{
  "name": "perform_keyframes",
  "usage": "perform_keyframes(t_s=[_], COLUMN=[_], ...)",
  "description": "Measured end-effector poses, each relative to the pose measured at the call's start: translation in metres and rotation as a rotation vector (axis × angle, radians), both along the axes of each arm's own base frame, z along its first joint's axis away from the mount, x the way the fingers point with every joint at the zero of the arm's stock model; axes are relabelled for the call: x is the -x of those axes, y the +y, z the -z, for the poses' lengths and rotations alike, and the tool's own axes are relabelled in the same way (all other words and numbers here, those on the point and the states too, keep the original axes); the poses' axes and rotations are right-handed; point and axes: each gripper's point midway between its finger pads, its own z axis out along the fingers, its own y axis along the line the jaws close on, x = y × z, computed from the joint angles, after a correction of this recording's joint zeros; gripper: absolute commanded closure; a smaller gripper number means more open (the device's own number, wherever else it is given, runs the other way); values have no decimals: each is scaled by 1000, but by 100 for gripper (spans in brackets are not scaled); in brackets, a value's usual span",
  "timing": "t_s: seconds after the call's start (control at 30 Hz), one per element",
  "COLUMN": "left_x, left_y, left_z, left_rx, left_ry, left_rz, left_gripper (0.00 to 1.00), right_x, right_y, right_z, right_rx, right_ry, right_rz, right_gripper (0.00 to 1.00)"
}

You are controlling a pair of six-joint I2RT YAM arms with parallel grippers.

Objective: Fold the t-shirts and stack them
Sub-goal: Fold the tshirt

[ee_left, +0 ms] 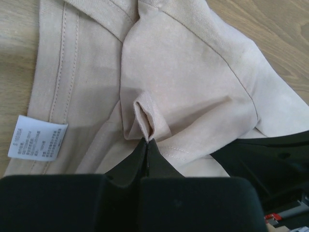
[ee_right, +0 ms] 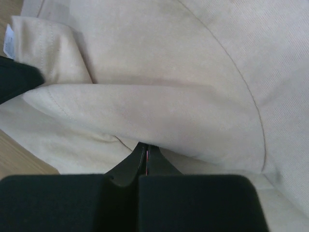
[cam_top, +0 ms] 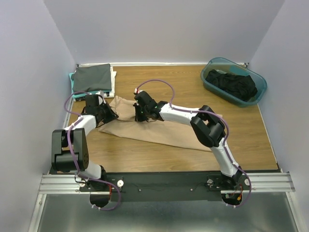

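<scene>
Both my jaws are closed tight on the tan shirt (cam_top: 161, 134), my left gripper (ee_left: 147, 143) pinching a small pucker near its white label (ee_left: 37, 137) and my right gripper (ee_right: 146, 148) a fold just beside, while the shirt's length trails off across the table (cam_top: 145, 157) to my right.

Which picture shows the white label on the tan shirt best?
The left wrist view: the white label lies flat on the tan shirt, its print visible but unreadable. The right wrist view catches only a sliver of it at its left edge. From the top view it cannot be made out.
</scene>
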Motion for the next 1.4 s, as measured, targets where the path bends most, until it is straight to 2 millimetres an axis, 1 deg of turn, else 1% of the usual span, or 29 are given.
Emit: perform_keyframes(t_s=[0.17,0.27,0.33,0.4,0.47,0.5,0.53,0.57,0.6,0.63,0.67,0.77,0.87,0.93,1.0,1.07,1.17,1.4], left_x=[11,22,29,35,41,46,48,53,58,61,65,71,75,75,74,74,74,67], left_y=[-2,-4,-5,-6,-9,-11,-13,-14,-15,-16,-16,-16,-15,-13,-11,-5,1,5], left_z=[-9,-14,-16,-19,-21,-23,-24,-26,-30,-34,-42,-61,-69,-64,-52,-29,-12,1], left_rx=[15,31,44,57,76,88,96,103,111,116,118,119,113,104,94,63,30,10], left_ry=[-24,-37,-46,-53,-56,-57,-55,-59,-63,-65,-83,-133,-155,-139,-99,-12,54,80], left_rz=[-18,-35,-48,-58,-64,-66,-68,-70,-72,-76,-78,-80,-91,-101,-110,-133,-152,-153], left_gripper=[99,95,88,71,61,54,50,43,41,40,38,38,38,38,37,38,38,41], right_x=[8,12,16,20,23,24,27,29,32,34,37,44,50,50,50,50,50,51], right_y=[-13,-18,-22,-28,-32,-34,-37,-40,-44,-46,-50,-59,-67,-68,-68,-68,-68,-69], right_z=[-5,-18,-26,-34,-38,-39,-39,-38,-36,-34,-29,-19,-9,-8,-8,-8,-8,-8], right_rx=[18,19,20,22,27,32,41,51,62,70,84,119,152,157,158,158,158,161], right_ry=[5,2,1,1,3,5,10,18,26,33,43,69,88,91,91,91,92,92], right_rz=[6,3,1,0,-2,-3,-5,-5,-6,-7,-7,-9,-12,-12,-11,-11,-11,-12], right_gripper=[100,100,100,100,100,100,100,100,100,99,100,100,100,99,100,100,100,100])
